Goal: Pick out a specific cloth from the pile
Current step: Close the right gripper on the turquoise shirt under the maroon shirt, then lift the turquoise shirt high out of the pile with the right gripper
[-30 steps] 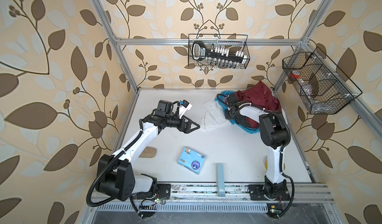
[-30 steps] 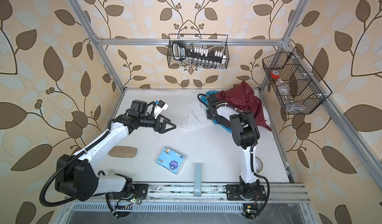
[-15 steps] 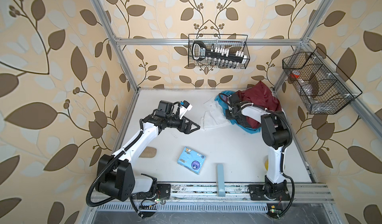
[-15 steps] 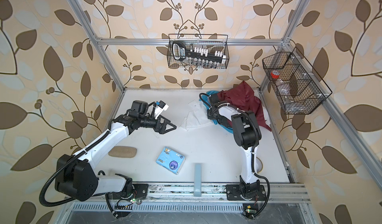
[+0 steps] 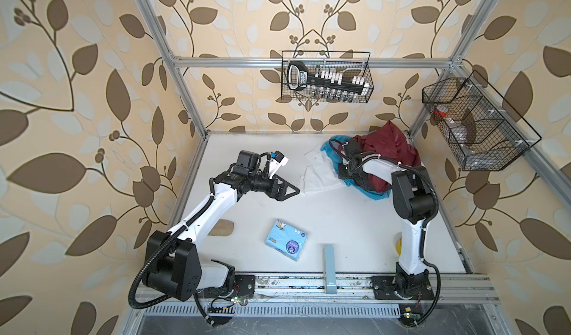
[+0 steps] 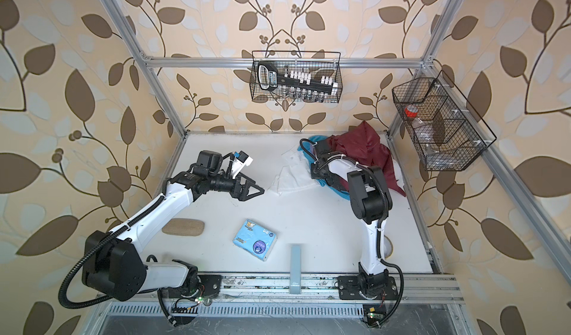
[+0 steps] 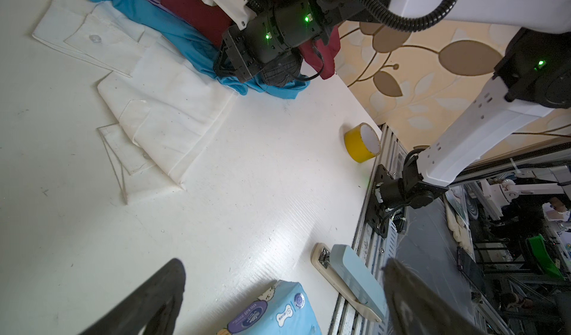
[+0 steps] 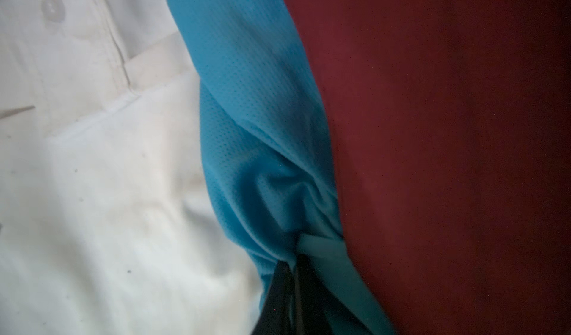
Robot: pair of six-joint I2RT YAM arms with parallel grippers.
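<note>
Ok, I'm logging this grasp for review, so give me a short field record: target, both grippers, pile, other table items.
target: the cloth, turquoise, lying between white shirt and maroon cloth
right gripper: jaws shut on a fold of the cloth
left gripper: jaws open, holding nothing, apart from the pile
pile position: back right corner of table
other items: tissue pack, yellow tape roll
</note>
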